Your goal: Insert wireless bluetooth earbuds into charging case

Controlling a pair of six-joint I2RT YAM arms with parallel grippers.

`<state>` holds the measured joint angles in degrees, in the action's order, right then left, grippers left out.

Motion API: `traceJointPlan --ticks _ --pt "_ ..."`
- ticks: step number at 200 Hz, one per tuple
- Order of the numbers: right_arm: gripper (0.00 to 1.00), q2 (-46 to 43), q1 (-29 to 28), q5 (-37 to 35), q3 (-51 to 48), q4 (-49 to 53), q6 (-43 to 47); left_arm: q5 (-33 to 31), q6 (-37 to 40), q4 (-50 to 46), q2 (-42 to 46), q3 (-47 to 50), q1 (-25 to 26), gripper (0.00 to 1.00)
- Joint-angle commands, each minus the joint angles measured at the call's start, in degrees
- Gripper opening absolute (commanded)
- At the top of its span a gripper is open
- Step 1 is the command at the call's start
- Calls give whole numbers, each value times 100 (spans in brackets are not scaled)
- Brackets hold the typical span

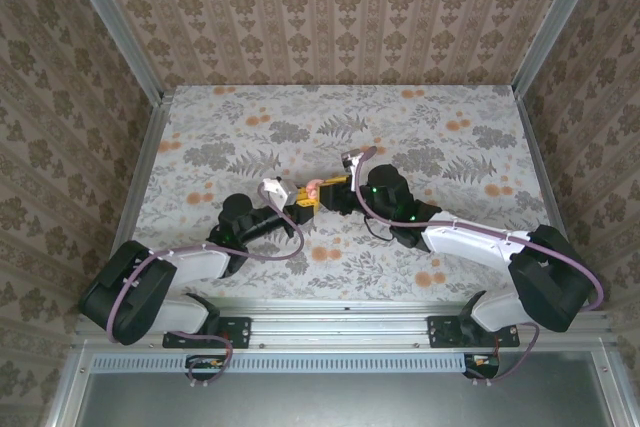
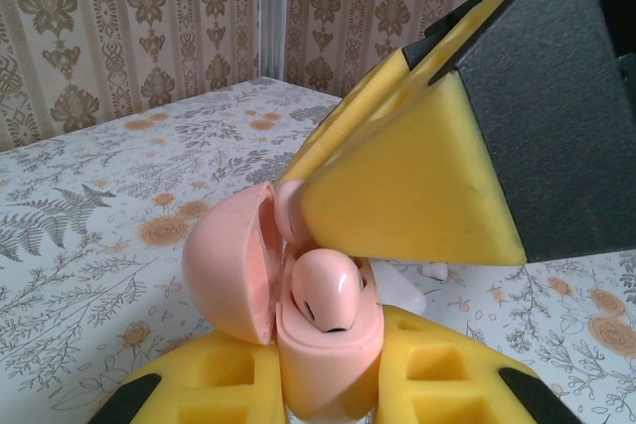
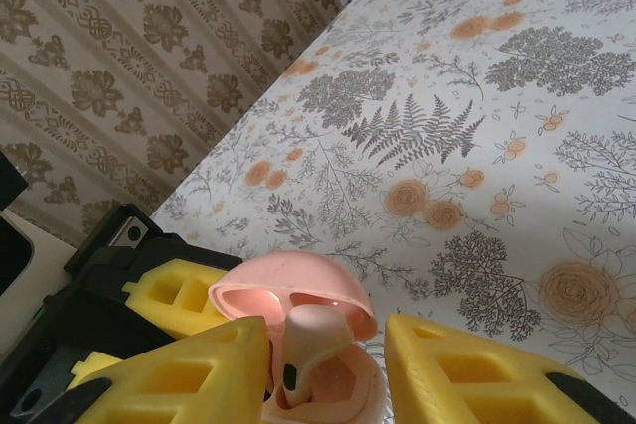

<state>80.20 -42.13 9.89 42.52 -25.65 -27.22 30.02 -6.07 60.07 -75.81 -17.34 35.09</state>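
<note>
The charging case (image 2: 328,364) is pink here, and its lid (image 2: 229,260) is swung open. My left gripper (image 2: 328,389) is shut on the case body, a yellow finger on each side. One pink earbud (image 2: 328,290) sits in the case. From the right wrist the same earbud (image 3: 313,345) stands in its well under the lid (image 3: 298,280). My right gripper (image 3: 328,374) is open around it; the earbud leans near the left fingertip (image 3: 189,374). From above, both grippers meet at the case (image 1: 312,189) mid-table.
The right gripper's yellow-and-black finger (image 2: 447,166) hangs just above the case. A small whitish piece (image 2: 434,270) lies on the floral tabletop (image 3: 477,146) behind it. Patterned walls (image 1: 340,7) enclose three sides of the table.
</note>
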Motion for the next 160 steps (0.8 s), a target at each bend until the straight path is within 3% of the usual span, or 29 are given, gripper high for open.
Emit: traceJointPlan --ticks 1,100,160 --pt "37 -5 -10 391 -33 -240 -150 -16 -17 321 10 -111 -11 7" --pt "39 -5 125 499 -165 -511 -457 -7 -1 285 52 -100 -11 7" --pt "41 -447 220 431 -258 -494 -492 -5 9 268 93 -68 -11 7"
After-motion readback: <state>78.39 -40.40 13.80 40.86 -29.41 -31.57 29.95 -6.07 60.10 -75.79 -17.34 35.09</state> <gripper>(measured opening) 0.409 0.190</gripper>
